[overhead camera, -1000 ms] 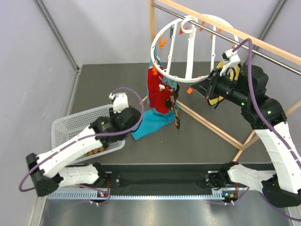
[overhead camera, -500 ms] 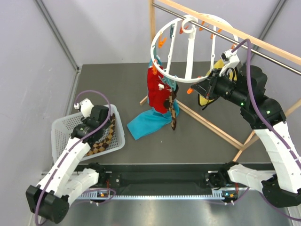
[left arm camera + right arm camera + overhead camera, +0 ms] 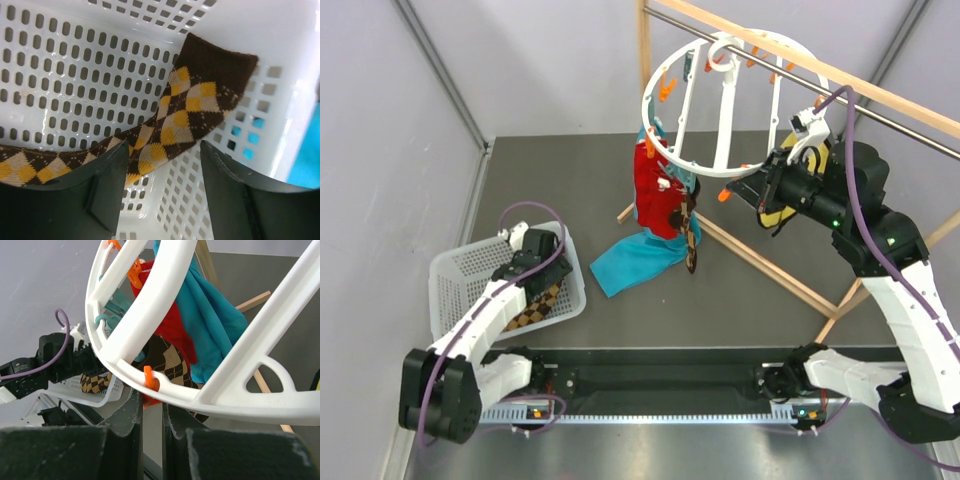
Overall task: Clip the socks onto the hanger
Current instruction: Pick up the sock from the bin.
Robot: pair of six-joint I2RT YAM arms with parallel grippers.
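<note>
The left arm lies low and stretched forward, its wrist bent so the left hand (image 3: 160, 167) points downward, fingers (image 3: 107, 192) spread wide apart. The right arm is raised, elbow behind and below its hand. The right hand (image 3: 152, 407) reaches out level, its fingers drawn close with only a slit between.

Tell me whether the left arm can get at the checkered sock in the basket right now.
Probably yes. The left gripper hangs open just above the checkered sock, with a finger on each side of it. Nothing lies over the sock, and the basket is open on top.
</note>
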